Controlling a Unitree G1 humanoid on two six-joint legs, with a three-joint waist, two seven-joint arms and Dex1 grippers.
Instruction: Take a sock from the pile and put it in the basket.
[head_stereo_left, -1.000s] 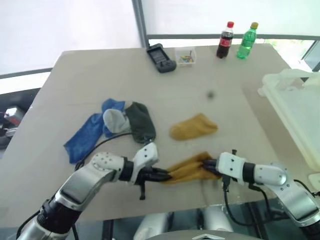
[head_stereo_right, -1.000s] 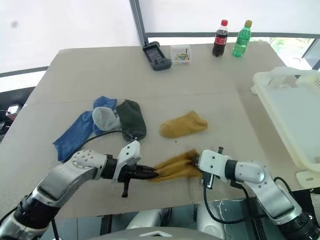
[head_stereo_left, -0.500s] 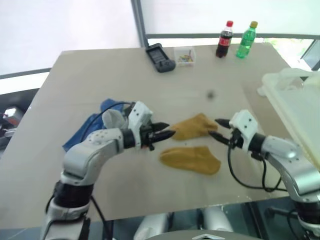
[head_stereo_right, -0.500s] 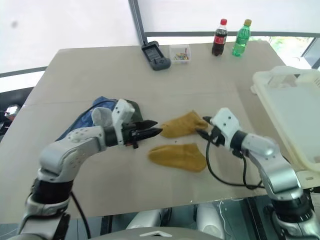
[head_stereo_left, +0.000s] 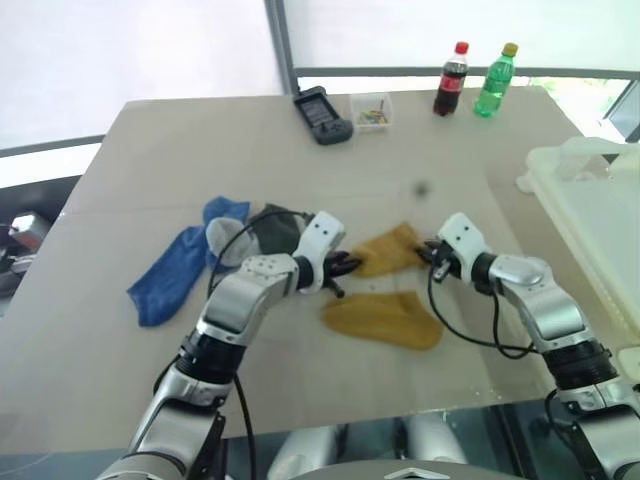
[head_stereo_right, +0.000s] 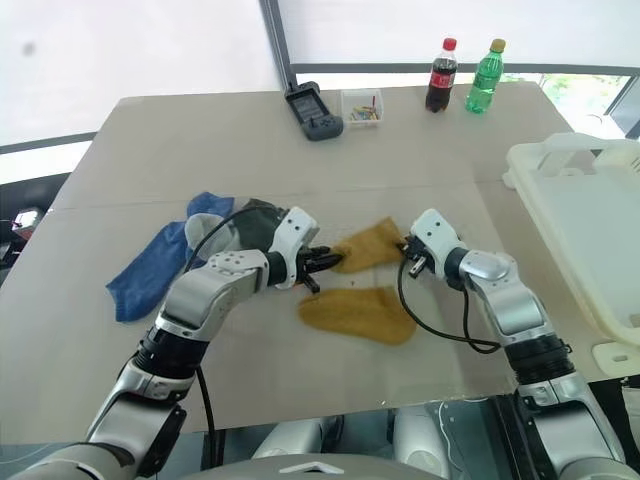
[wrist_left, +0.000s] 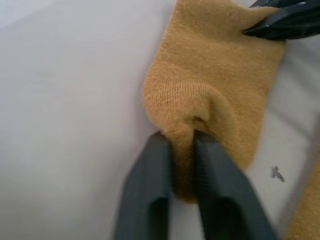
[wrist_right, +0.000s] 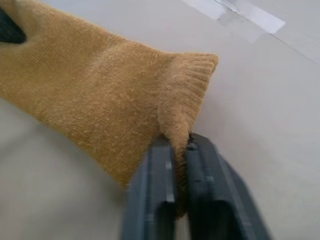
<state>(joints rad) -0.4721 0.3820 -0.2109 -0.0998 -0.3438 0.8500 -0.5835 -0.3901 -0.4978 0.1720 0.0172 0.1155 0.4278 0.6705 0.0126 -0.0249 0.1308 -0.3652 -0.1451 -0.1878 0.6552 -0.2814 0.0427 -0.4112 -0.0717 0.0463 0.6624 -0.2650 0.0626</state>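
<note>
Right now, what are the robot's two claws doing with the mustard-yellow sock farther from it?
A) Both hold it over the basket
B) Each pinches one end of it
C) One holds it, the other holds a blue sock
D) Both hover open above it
B: the left gripper is shut on one end of the upper yellow sock and the right gripper is shut on its ribbed cuff, while it lies on the table.

arms: silver-grey metal shells, black joint bands | wrists: white blocky housings | left claw (head_stereo_left: 343, 268): two black tapered fingers (wrist_left: 150, 190), smooth matte | right claw (head_stereo_left: 432, 252): same black pair | cables: black, looping loose from each wrist along forearm
</note>
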